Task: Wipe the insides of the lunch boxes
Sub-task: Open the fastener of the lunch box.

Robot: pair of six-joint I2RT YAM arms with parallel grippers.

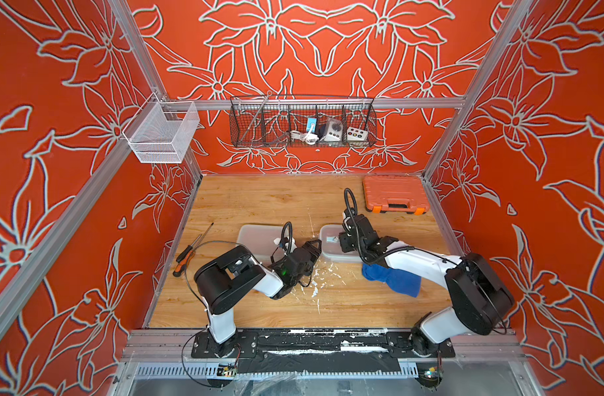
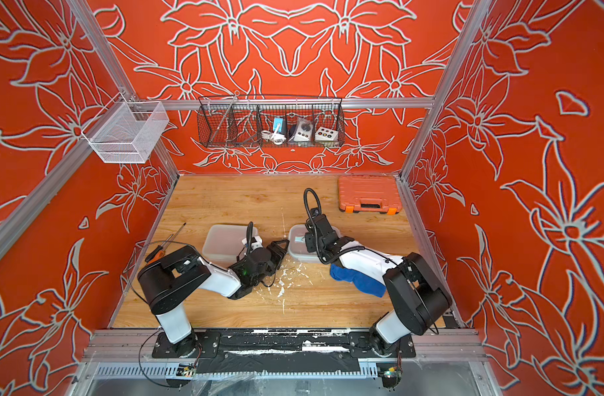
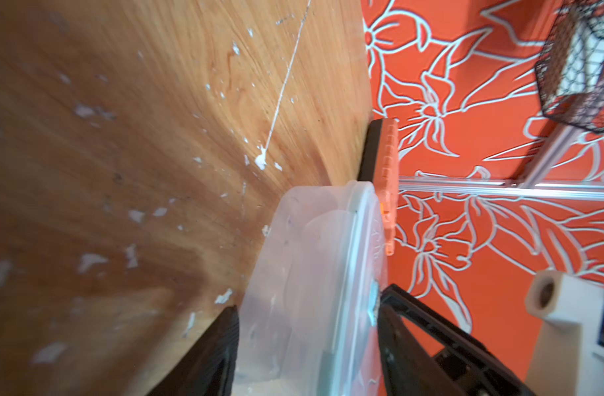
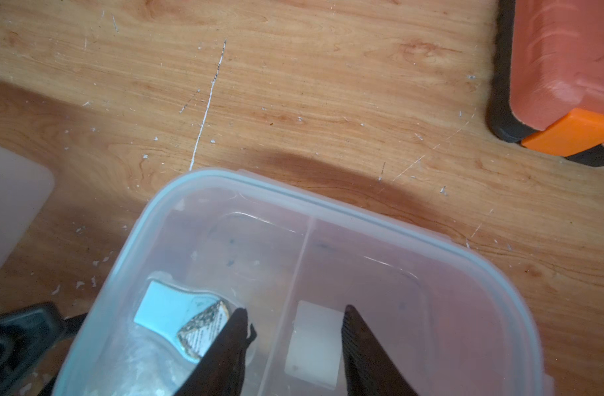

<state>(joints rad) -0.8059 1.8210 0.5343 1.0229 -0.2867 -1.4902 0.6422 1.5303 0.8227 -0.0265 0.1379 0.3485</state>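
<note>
Two clear lunch boxes lie mid-table in both top views. The plain lunch box (image 1: 257, 240) is on the left. The divided lunch box (image 1: 329, 252) is on the right, and a light-blue sticker (image 4: 170, 315) lies in one compartment. My right gripper (image 4: 293, 319) hangs open inside the divided lunch box (image 4: 328, 205), fingers either side of the divider and over a white patch (image 4: 312, 346), holding nothing. My left gripper (image 3: 309, 305) is rolled sideways at that box's left end (image 3: 311, 260). Its jaws stand apart, one by the base and one by the rim. A blue cloth (image 1: 395, 281) lies under the right arm.
An orange tool case (image 1: 395, 197) sits at the back right. Two screwdrivers (image 1: 187, 253) lie near the left wall. White flecks dot the wood (image 1: 316, 284) in front of the boxes. A white mesh basket (image 1: 161, 132) and a black wire basket (image 1: 302, 121) hang on the frame.
</note>
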